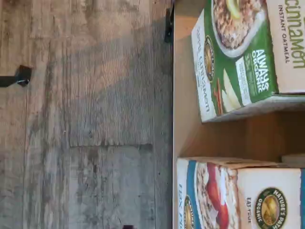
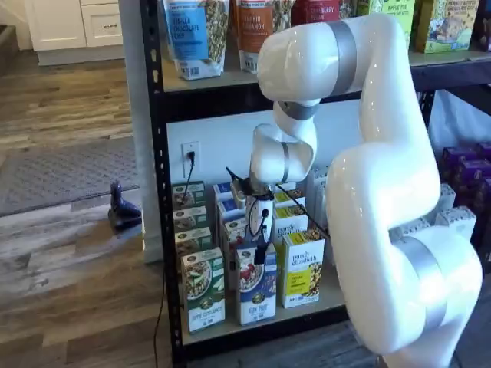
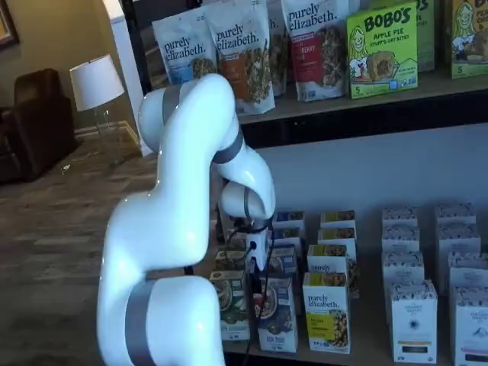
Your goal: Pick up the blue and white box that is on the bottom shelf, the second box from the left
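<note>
The blue and white box (image 2: 257,293) stands upright at the front of the bottom shelf (image 2: 230,331), between a green-and-white carton (image 2: 203,290) and a yellow carton (image 2: 301,268). It also shows in the other shelf view, where the blue and white box (image 3: 277,314) has the arm's wrist above it. My gripper (image 2: 260,247) hangs just above and in front of this box; the gripper (image 3: 256,259) holds nothing and stands open. In the wrist view the blue and white box (image 1: 228,195) and the green carton (image 1: 248,52) stand on the beige shelf board (image 1: 190,129).
More rows of the same cartons stand behind the front ones. White boxes (image 3: 415,320) fill the shelf's right part. A black upright (image 2: 157,230) edges the rack, with a plugged wall outlet (image 2: 190,153) behind. Bags (image 3: 240,53) line the upper shelf. Wood floor (image 1: 86,119) lies before the rack.
</note>
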Robot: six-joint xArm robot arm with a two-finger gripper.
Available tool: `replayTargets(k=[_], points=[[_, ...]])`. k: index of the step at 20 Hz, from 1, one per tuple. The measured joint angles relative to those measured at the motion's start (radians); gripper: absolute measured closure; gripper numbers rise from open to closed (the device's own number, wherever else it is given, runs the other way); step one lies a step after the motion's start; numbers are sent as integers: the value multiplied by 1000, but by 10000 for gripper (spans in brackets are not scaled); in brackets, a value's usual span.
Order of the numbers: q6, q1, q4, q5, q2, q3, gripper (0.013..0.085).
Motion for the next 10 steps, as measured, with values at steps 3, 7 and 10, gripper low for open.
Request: replayTargets(k=[3, 7, 10], points=[[67, -4, -80, 47, 17, -40, 130], [64, -7, -79, 34, 40, -66, 130], [55, -7, -70, 10, 60, -82, 130]])
